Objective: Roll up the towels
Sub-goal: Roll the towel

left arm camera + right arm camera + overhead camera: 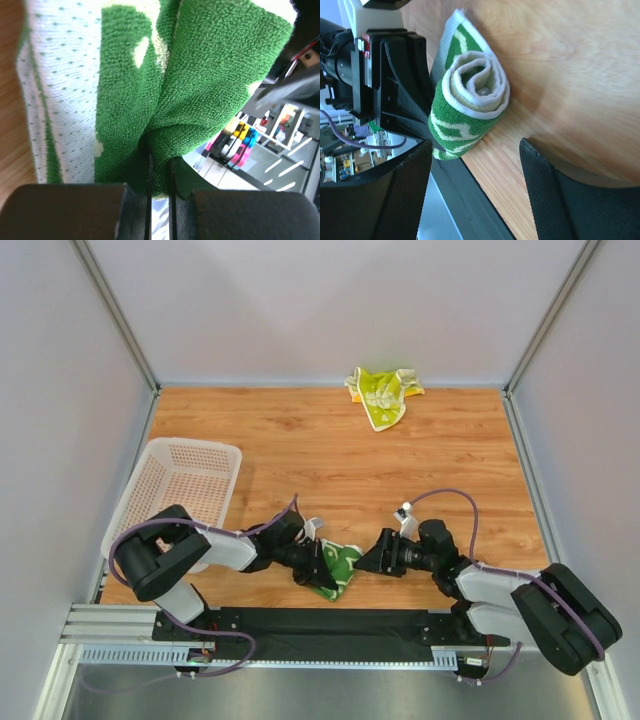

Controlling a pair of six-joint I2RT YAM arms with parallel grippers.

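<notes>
The left hand is clamped on terry cloth: in its wrist view the two fingers stand almost together, with a pinched fold of green fabric wedged in the narrow slot between them. What it grips is the rolled towel, green with pale patches on one face and a white, dotted weave on the other. From above, the left hand reaches in from the left and meets the rolled towel at the near edge of the wooden surface, just ahead of the black strip where the arms are bolted.

The right hand is spread wide and grips nothing. Its two mesh-textured fingers sit well apart, and the rolled towel lies beyond their tips, untouched by either. This view looks straight at the end of the roll: a tight spiral of white and green layers lying on the wood, with the black body of the left hand pressed against its far side. In the overhead view the right hand points at the roll from the right, close beside it.

Farther out, a second towel, yellow and green, lies crumpled against the back wall. A white lattice basket sits at the left side of the surface, beside the left arm.
</notes>
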